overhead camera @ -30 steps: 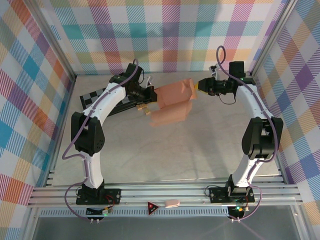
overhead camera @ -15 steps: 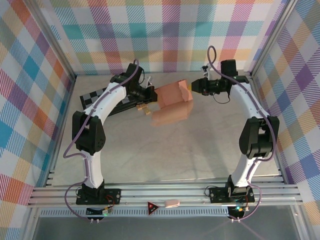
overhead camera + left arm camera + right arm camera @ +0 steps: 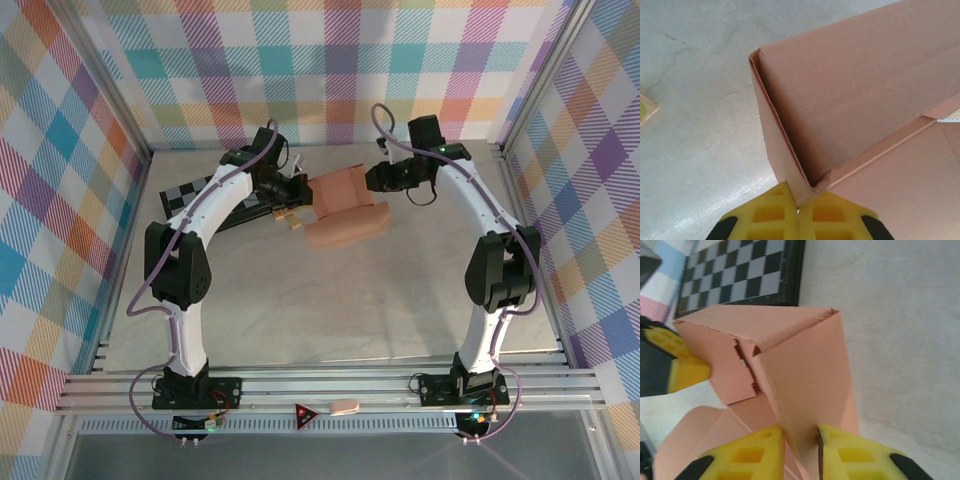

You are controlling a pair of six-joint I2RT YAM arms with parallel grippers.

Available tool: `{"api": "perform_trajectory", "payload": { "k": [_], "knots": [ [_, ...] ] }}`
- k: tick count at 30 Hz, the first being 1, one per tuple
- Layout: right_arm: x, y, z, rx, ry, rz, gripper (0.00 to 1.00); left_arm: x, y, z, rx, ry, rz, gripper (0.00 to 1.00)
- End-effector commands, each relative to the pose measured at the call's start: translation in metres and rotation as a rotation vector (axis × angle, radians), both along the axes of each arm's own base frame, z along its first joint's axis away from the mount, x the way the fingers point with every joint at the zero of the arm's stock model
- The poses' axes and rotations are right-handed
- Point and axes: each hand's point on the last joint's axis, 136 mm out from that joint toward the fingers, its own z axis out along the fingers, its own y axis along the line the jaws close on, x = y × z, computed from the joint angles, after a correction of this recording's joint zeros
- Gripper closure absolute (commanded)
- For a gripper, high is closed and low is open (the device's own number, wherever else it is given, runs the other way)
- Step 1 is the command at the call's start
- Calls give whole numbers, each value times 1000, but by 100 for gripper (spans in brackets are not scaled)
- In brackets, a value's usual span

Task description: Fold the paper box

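The paper box [image 3: 345,207] hangs above the far middle of the table [image 3: 350,300], half-formed. One part stands up as folded walls, and a curved flap hangs in the air nearer the arm bases. It hangs between the two arms, the left gripper [image 3: 306,190] at its left side and the right gripper [image 3: 376,181] at its right.

The overhead camera gives this layout but hides the contact points. The left wrist camera shows them. There the yellow fingers [image 3: 774,214] are clenched on the bottom corner where two walls of the box meet, the card edge pinched between the pads. A small tan block [image 3: 644,107] lies on the table to the side, well apart from the box.

The right wrist camera looks along the opposite side. A folded ridge of the box runs down between its own fingers [image 3: 752,455], which bracket it closely. Whether they press on the card cannot be told. Beyond the box, this view also catches the checkerboard [image 3: 740,275].
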Motion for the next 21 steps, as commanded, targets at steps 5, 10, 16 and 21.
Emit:
{"api": "perform_trajectory", "payload": {
  "k": [5,10,16,21],
  "knots": [
    [1,7,-28,-263,-39,-42,93,-4,-18,23,-48,-64,-70,100],
    [4,5,-36,-413,-90,-117,100,-7,-21,23,-39,-65,-79,100],
    [7,4,-30,-445,-149,-149,100,-13,-24,24,-28,-65,-94,100],
    [8,4,-30,-396,-128,-112,92,-17,-23,24,-20,-65,-98,100]
  ]
}}
